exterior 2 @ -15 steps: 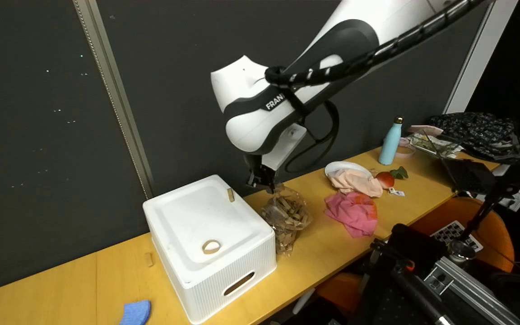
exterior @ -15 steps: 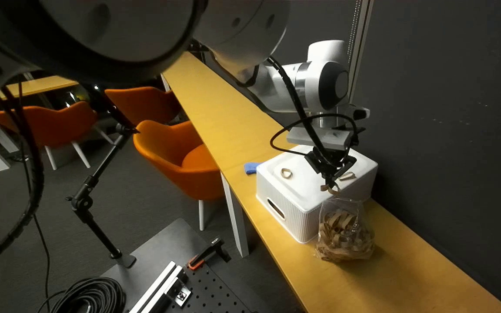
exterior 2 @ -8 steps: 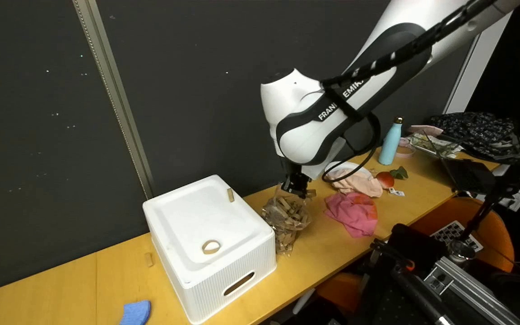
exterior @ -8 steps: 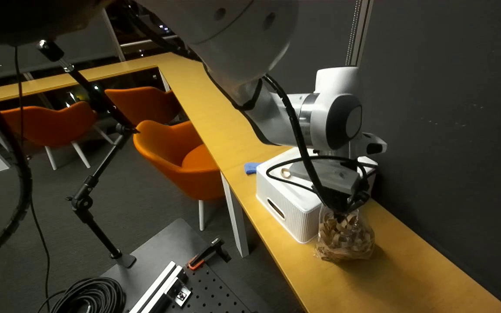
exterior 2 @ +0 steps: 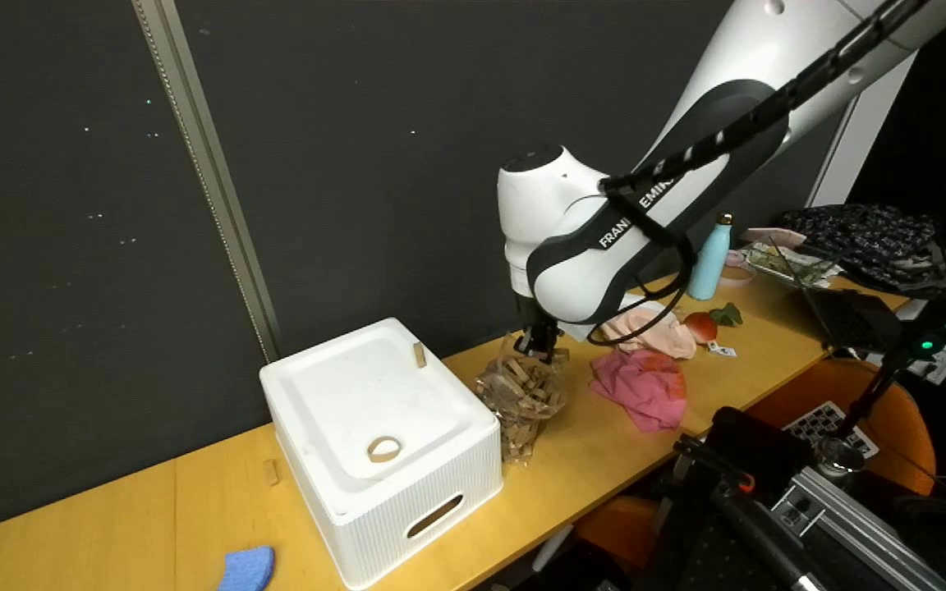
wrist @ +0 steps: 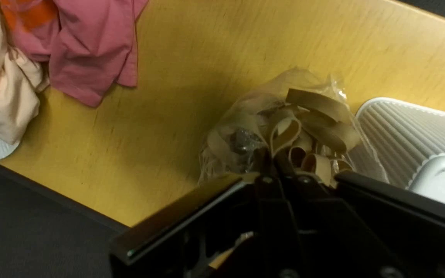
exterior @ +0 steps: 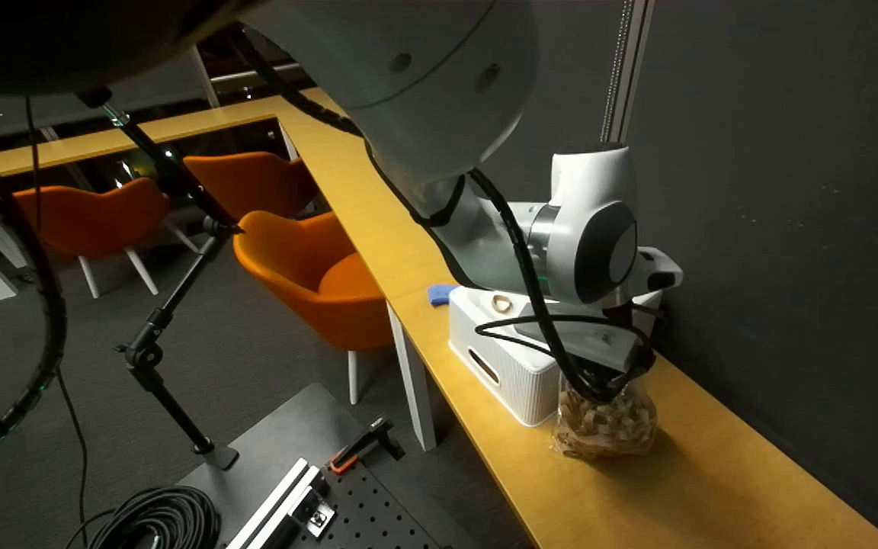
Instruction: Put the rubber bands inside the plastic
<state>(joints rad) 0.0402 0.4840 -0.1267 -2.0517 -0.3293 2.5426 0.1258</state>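
Yellowish counter (exterior: 713, 480), dark wall (exterior 2: 342, 180) behind: a clear plastic bag (wrist: 247, 110) of tan rubber bands (wrist: 319, 133) standing just beside the white box (exterior 2: 350, 394).

The wrist view most clearly shows the end effector (wrist: 272, 158), closed on a single rubber band (wrist: 289, 133) at the top of the bag (whether it reaches inside, I cannot tell). In an exterior view two loose bands (exterior 2: 420, 355) lie on the box and another band (exterior 2: 271, 472) on the counter; a light-blue bottle (exterior 2: 711, 261) shows there alone.

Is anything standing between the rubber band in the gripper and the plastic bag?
Nothing visible: the gripper holds the rubber band at the top of the plastic bag, though how open that is I can't tell.
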